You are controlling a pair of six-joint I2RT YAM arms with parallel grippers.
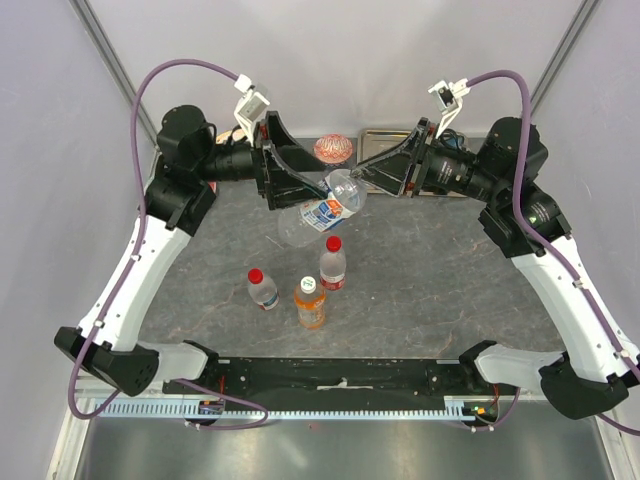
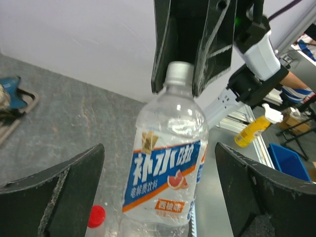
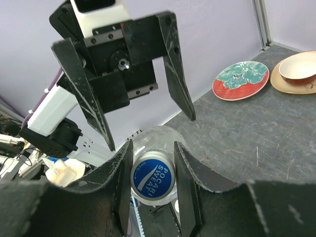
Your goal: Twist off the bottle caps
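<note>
So here's where we're sitting with the cap job. We're looking at the big clear bottle hanging tilted above the table, neck pointing up toward the right arm. Its base isn't touching the surface.

The right gripper is pinching narrow on the blue-topped cap, one finger pressing each side of it. The left gripper is standing as wide as it goes, straddling the label part of the bottle with daylight on both sides, so it isn't gripping anything.

We're guessing this bottle is going to be light and squashy. The plastic is thin and clear, and it's looking mostly empty, though we can't really make out a liquid level. The glossy label is probably going to be slippery too.

We're thinking the left fingers should be closing on the label band or just under the shoulder, where the wall is stiffer. Squeezing hard in the middle is likely just going to crumple it and let it spin. The cap itself is small and rigid, so the right side is looking fine for twisting.

The orange bottle, the left red-capped bottle and the middle red-capped bottle are standing upright, bunched together nearer the arm bases, caps on.
</note>
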